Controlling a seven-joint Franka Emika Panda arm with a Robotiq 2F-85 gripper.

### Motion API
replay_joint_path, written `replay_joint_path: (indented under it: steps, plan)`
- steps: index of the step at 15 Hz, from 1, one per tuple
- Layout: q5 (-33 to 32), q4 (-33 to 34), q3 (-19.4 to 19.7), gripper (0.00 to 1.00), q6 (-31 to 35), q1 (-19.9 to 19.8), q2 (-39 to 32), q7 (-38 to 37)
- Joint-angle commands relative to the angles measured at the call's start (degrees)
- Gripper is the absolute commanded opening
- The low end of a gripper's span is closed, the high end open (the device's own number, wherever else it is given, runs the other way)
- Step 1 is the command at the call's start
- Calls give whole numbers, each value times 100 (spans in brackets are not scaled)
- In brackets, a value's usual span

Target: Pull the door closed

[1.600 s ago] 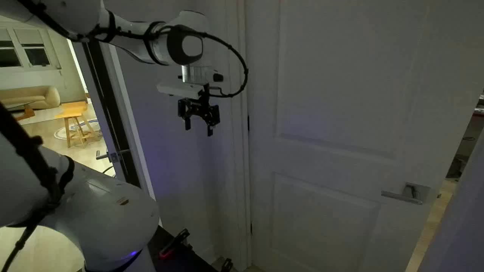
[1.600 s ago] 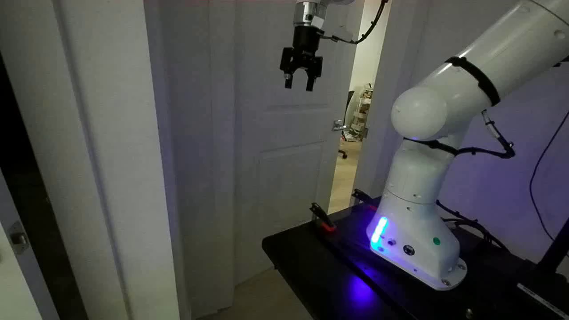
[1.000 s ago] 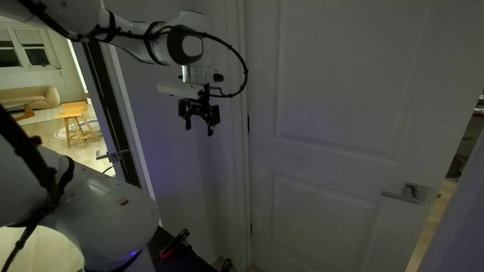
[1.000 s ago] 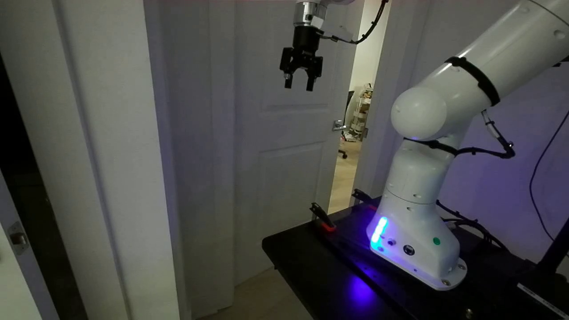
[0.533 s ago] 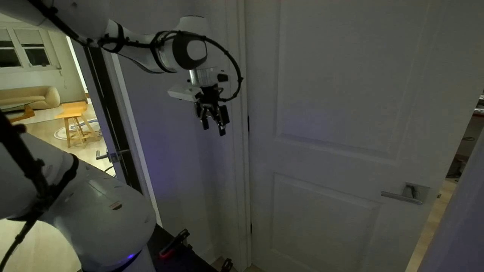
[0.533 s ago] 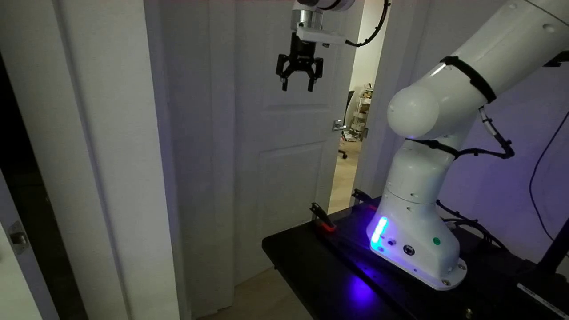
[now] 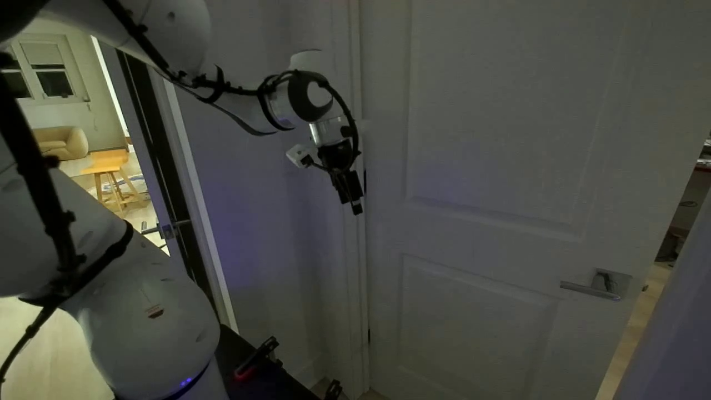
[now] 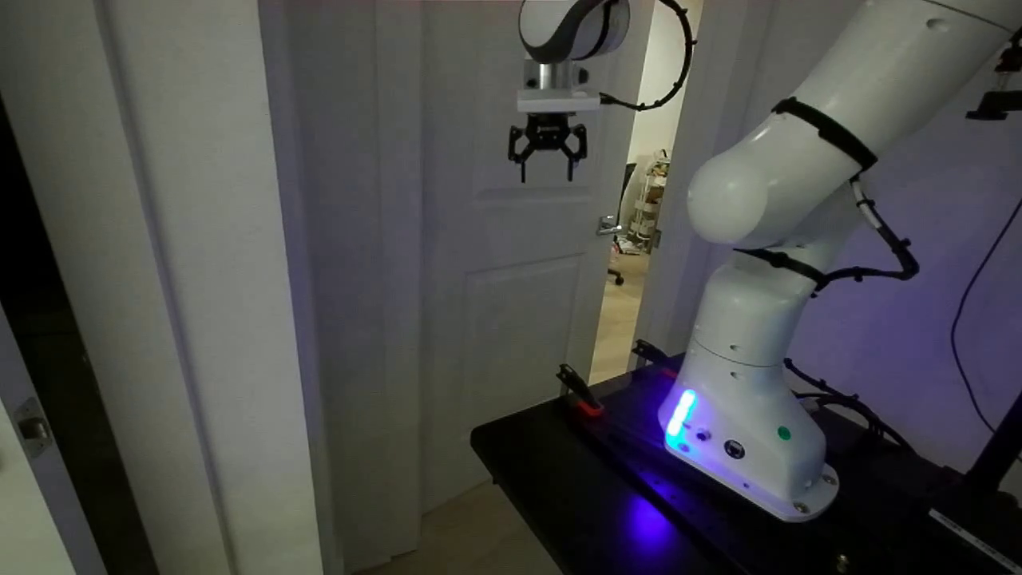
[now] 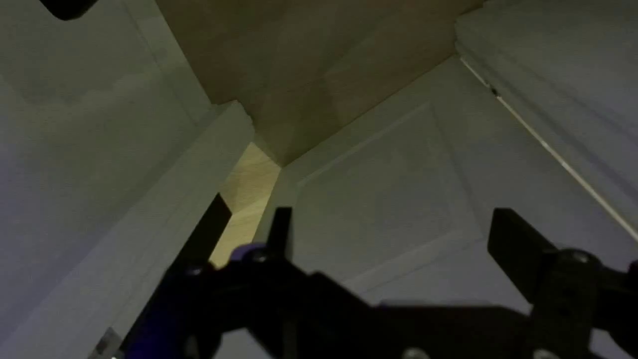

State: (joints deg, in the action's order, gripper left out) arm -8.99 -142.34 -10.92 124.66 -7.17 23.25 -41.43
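Note:
The white panelled door stands ajar in both exterior views, with a lit gap along its handle side. Its silver lever handle sits near that edge and also shows in an exterior view. My gripper hangs fingers down, well above and to the hinge side of the handle. In an exterior view its two fingers are spread with nothing between them. In the wrist view the open fingers frame the door's lower panel. The handle is out of the wrist view.
The black table with clamps carries the robot base. The door frame borders the gap. A strike plate shows in the wrist view. A dark-framed opening leads to a lit room with a stool.
The gripper has moved lower and toward the door, and the wrist has turned so its fingers line up differently. The arm links have leaned forward. The door has not moved.

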Motion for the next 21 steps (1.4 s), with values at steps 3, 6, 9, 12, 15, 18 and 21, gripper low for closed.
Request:
replay_joint_path:
  steps: [3,6,9,12,15,18,21]
  plan:
    - [-1284,499,35,100,342,-515,-912,-1943]
    - [-2076,894,284,100,270,-640,-1415,-3005]
    - [-2627,1369,655,100,132,-587,-1932,-3978]
    - [-2970,1820,1077,100,74,-455,-2473,-4800]
    - [-2933,2388,1459,100,56,-360,-3077,-5133]
    - [-2843,2918,1783,100,29,-243,-3604,-5299]
    - [-2910,3360,2068,100,102,-125,-4095,-5493]
